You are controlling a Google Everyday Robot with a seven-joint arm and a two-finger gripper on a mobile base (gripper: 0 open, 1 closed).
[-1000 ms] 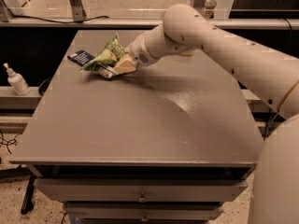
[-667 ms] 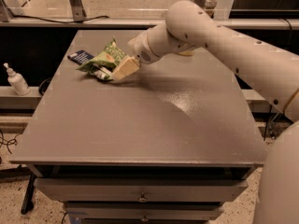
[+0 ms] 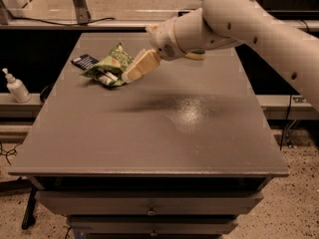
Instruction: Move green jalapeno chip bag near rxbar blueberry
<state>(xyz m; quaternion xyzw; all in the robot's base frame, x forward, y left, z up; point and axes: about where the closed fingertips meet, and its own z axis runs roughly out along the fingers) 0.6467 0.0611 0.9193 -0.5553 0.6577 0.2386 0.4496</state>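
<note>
The green jalapeno chip bag (image 3: pixel 110 66) lies crumpled on the grey table (image 3: pixel 159 133) at the back left. The rxbar blueberry (image 3: pixel 84 61), a small dark navy wrapper, lies just left of the bag, touching or nearly touching its edge. My gripper (image 3: pixel 129 76) is at the bag's right edge, raised well above the table, with its tip against or just off the bag. The white arm reaches in from the upper right.
A green-and-yellow sponge (image 3: pixel 197 56) lies partly hidden behind the arm at the back of the table. A white pump bottle (image 3: pixel 16 86) stands on a low ledge off the table's left side. Drawers (image 3: pixel 149 203) sit under the front edge.
The gripper has drawn back a little to the right and upward from the chip bag. The bag and the bar have stayed where they were.
</note>
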